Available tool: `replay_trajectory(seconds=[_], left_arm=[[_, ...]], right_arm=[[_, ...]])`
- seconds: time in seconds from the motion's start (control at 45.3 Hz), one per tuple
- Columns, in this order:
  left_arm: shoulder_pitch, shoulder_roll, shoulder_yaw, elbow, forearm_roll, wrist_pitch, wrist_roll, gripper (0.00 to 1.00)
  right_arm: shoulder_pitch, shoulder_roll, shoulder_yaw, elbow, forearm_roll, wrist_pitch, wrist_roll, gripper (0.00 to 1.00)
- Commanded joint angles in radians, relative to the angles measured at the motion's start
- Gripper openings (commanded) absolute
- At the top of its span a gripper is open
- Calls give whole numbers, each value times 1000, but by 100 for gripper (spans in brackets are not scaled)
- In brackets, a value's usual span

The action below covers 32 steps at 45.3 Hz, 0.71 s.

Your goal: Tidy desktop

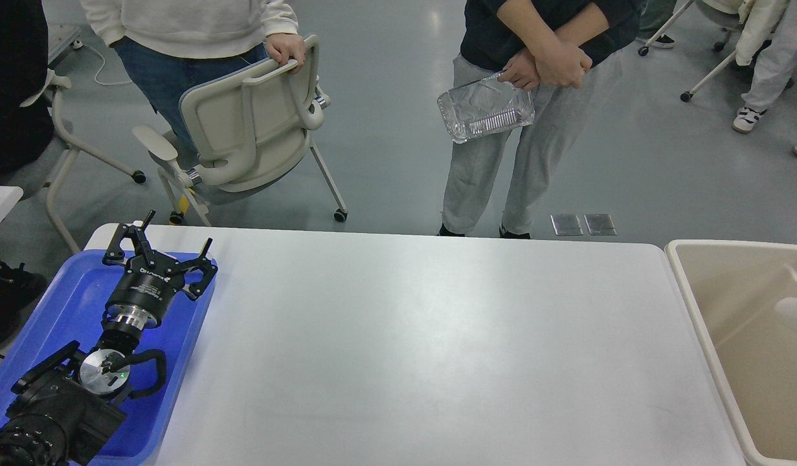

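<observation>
Desktop [424,349] bare and white across the middle of the head view, left gripper [176,241] over the blue tray [68,304].

The desktop runs from the blue tray at its left end to the beige bin [735,336] just beside its right edge, and its rounded far corners show against the grey floor. The left arm comes in from the lower left corner and its gripper hangs above the far part of the tray with both fingers spread wide, nothing between them. The right gripper is out of view. Beyond the far edge a person in grey trousers holds a clear plastic container [485,107] in one hand, and another person rests a hand on the back of a beige office chair [256,129].
</observation>
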Motion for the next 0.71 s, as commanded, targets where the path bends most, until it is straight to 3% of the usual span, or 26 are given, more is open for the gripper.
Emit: replay_trajectory(seconds=[0.0, 0.353, 0.375, 0.419, 0.441, 0.463, 0.684], left_arm=[[0, 0, 0, 0, 0, 0, 0, 100], [0, 0, 0, 0, 0, 0, 0, 100], [0, 0, 0, 0, 0, 0, 0, 100], [0, 0, 0, 0, 0, 0, 0, 100], [0, 0, 0, 0, 0, 0, 2, 100], [0, 0, 0, 0, 0, 0, 2, 100], [0, 2, 0, 0, -2, 0, 0, 100]], right_arm=[[-23, 54, 13, -57, 21, -46, -3, 0], [-29, 52, 13, -56, 20, -42, -6, 0], [-29, 52, 13, -56, 21, -42, -5, 6], [-29, 51, 13, -57, 21, -42, -5, 50], [-29, 51, 13, -57, 21, -41, -5, 77], [-29, 49, 13, -57, 21, -39, -5, 97], [-29, 45, 13, -59, 21, -38, -5, 100]])
